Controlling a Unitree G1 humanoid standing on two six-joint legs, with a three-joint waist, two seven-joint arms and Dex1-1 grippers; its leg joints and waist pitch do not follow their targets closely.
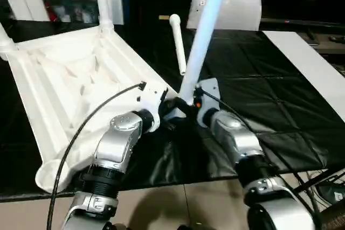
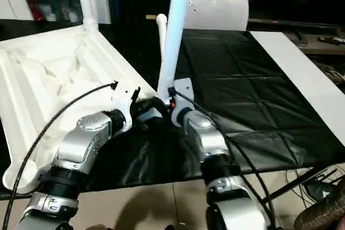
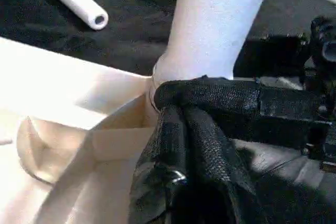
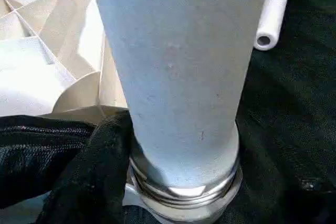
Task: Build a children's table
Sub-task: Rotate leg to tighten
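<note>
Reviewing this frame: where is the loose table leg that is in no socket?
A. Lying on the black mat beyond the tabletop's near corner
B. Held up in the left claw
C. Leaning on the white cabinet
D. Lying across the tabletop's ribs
A: the loose leg lies flat on the black mat, past the tabletop corner where another leg stands.
</note>
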